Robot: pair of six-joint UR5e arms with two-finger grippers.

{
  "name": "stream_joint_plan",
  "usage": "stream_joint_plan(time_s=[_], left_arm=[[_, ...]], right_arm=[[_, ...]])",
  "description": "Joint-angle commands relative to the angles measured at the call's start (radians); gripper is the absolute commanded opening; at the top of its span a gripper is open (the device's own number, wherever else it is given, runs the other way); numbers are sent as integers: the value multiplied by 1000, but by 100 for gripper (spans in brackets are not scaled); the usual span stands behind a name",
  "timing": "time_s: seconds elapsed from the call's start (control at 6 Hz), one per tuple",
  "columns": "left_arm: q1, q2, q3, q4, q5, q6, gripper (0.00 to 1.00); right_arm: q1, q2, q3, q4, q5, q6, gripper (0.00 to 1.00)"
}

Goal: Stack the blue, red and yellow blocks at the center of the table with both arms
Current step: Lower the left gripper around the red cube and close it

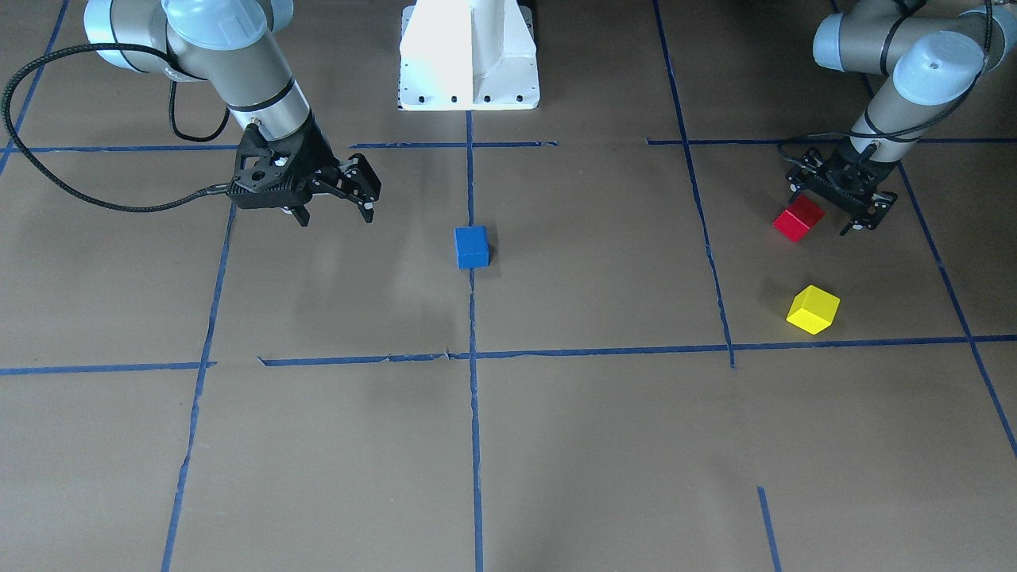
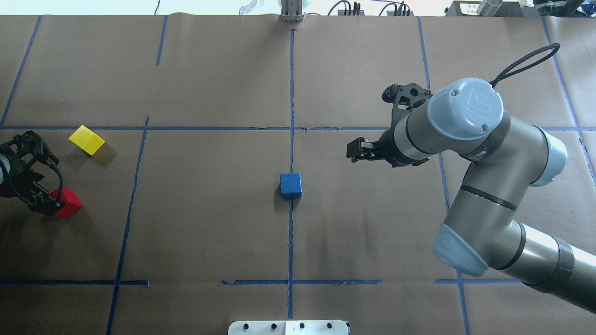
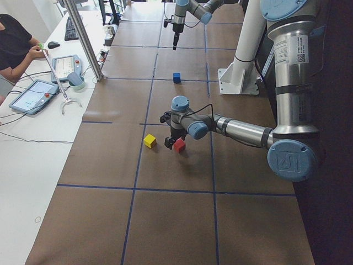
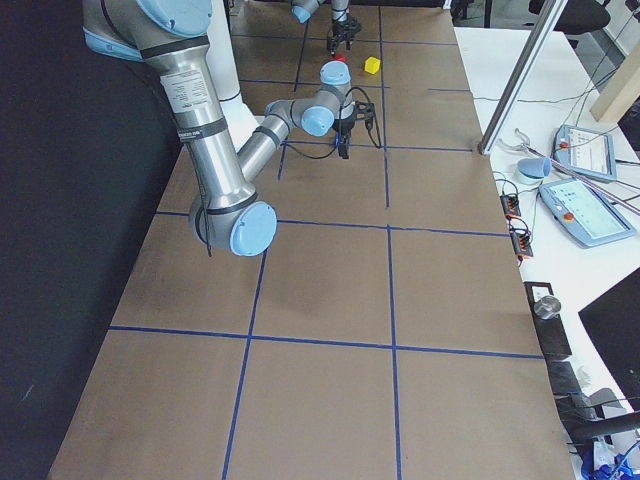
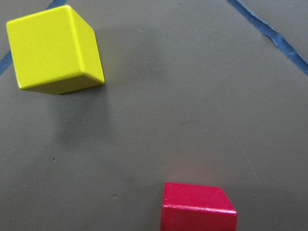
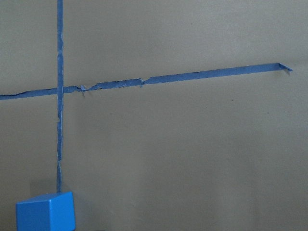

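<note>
The blue block [image 1: 471, 246] [image 2: 290, 185] sits on the central tape line of the table [image 1: 604, 445]. Far over on my left side lie the red block [image 1: 798, 218] [image 2: 67, 203] and the yellow block [image 1: 813, 309] [image 2: 86, 139], a short gap apart. My left gripper [image 1: 826, 214] [image 2: 39, 186] is low and open right beside the red block, one finger hidden behind it. The left wrist view shows the red block [image 5: 198, 207] at the bottom edge and the yellow block [image 5: 55, 50] at the upper left. My right gripper [image 1: 334, 216] [image 2: 363, 151] hangs open and empty, off to the side of the blue block [image 6: 45, 211].
The white pedestal [image 1: 469, 56] stands at the robot's edge of the table, in line with the blue block. In the exterior left view a metal pole [image 3: 83, 38] rises at the far edge, and a person [image 3: 14, 44] sits at a white side desk with tablets.
</note>
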Motion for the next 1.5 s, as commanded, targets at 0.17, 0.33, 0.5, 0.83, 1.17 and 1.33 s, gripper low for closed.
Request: stream_joint_plan(time_s=[0.17,0.33,0.5,0.83,1.17,1.33], left_arm=[[7,-2,16,-17,-2,-15,100],[9,0,13,-17,-2,-15,100],[9,-2,7,-19,-4,-17,100],[9,0,-1,-29,-30,-18,100],[9,-2,14,-29,-30,-17,100],[18,-3,16,-29,-30,-17,100]], right_arm=[[-1,0,2,0,-2,0,100],[-4,0,2,0,-3,2,100],[-4,0,2,0,-3,2,100],[-5,2,2,0,-5,2,100],[-7,2,5,0,-3,2,100],[-7,2,5,0,-3,2,100]])
